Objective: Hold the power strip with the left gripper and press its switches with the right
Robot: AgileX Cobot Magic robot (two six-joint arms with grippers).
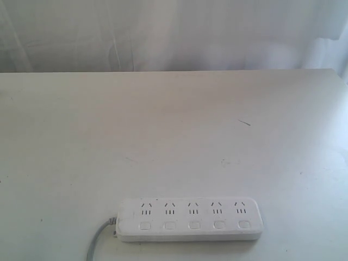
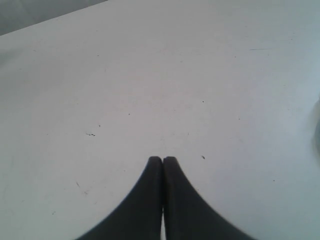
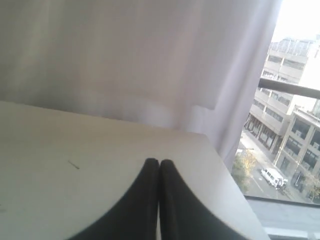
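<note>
While left gripper (image 2: 162, 159) and right gripper (image 3: 159, 161) are sitting fully closed on nothing, power strip (image 1: 190, 219) is lying flat at the table's (image 1: 174, 136) near edge.
Switches (image 1: 194, 224) are facing up; grey cord (image 1: 98, 242) is trailing off its left end.

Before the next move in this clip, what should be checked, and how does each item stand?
1. The power strip lies flat on the table, sockets up: ok.
2. All five switches uncovered: ok.
3. The left hand open for the hold: not ok, shut over bare table.
4. The right hand aimed at the switches: not ok, it faces the curtain.
5. Each switch on or off: cannot tell.
6. The cord free of snags: cannot tell, it leaves the frame.
</note>
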